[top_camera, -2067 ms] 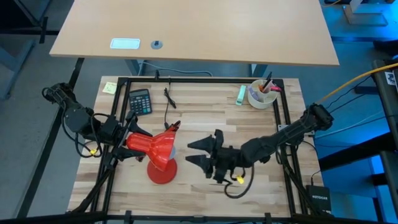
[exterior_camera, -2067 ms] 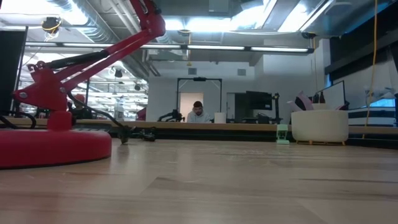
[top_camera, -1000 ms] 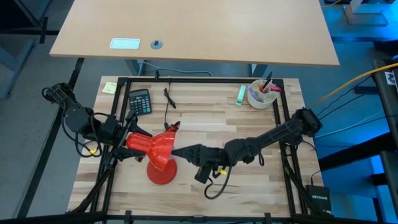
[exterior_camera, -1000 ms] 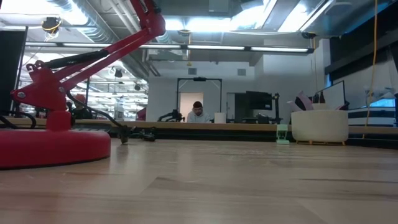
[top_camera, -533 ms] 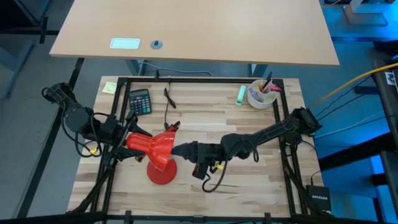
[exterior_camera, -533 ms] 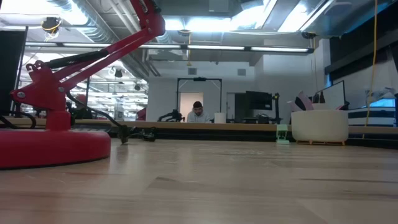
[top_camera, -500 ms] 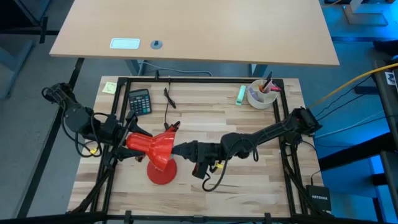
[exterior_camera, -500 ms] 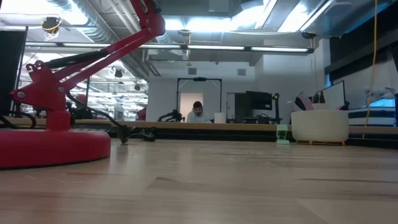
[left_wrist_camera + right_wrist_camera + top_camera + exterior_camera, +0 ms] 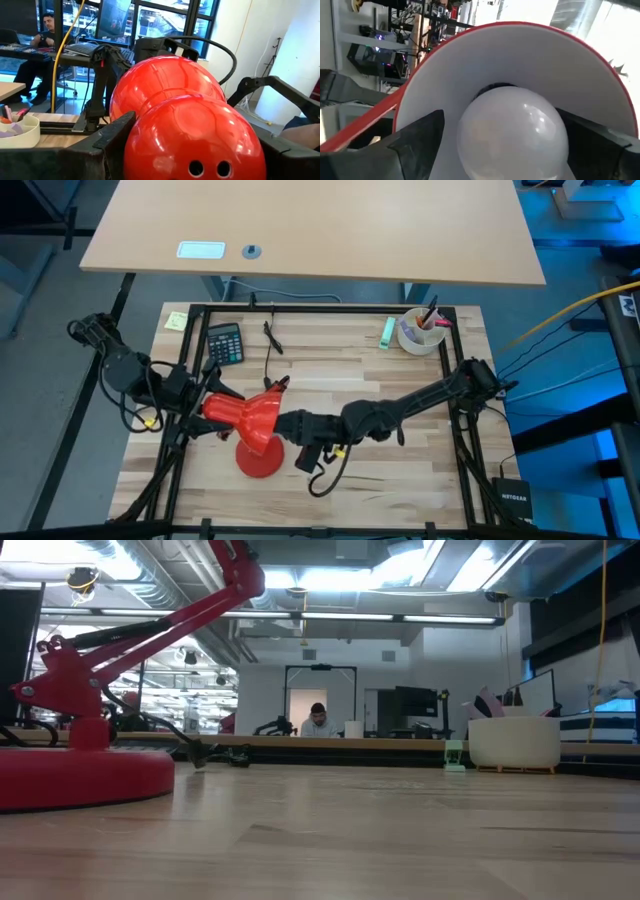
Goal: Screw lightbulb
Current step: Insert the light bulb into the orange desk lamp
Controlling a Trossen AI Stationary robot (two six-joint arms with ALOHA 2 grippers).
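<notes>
Right now the right hand (image 9: 283,424) pinches the lightbulb (image 9: 512,132) inside the red lamp's shade (image 9: 530,45), while the left hand (image 9: 212,405) clamps that shade (image 9: 170,95) from behind, above the tabletop (image 9: 400,480).

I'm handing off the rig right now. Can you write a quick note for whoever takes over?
Left pincer shut on the lamp behind its shade, steadying it.
Right pincer shut on the bulb, at the shade's mouth.
Done: the bulb is inside the white-lined shade, at the socket.
Cannot tell whether the threads have caught.
Left: turn the bulb home, release, back both arms away.
</notes>
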